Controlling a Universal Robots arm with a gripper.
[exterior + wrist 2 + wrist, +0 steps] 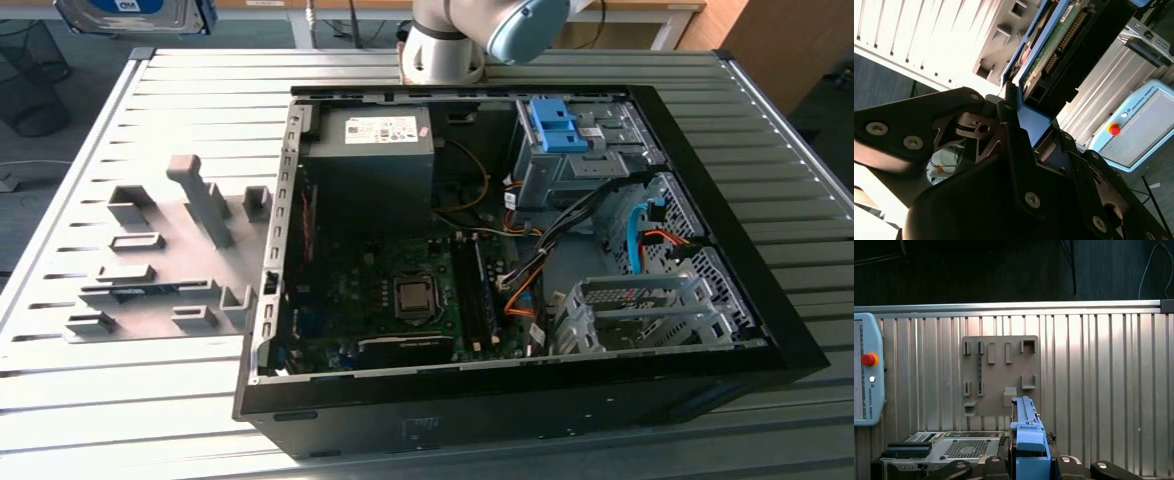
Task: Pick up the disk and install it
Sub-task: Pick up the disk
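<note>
Blue-framed disk point(1054, 45) clamped edge-on in the gripper point(1036, 129), jaws tight on its carrier.
I see it held clear of the slatted table point(1094, 380), grey fixture plate point(999, 375) beyond it; open case point(534, 250) stands on the same table.

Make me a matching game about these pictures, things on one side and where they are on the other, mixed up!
1. silver disk in blue plastic carrier
2. flat grey plate with raised holders
3. big black metal computer case

A. lying open, boards and cables showing
B. flat on the slatted metal table, beside the case
C. clamped between the fingers

Pairs: 1-C, 2-B, 3-A
</note>
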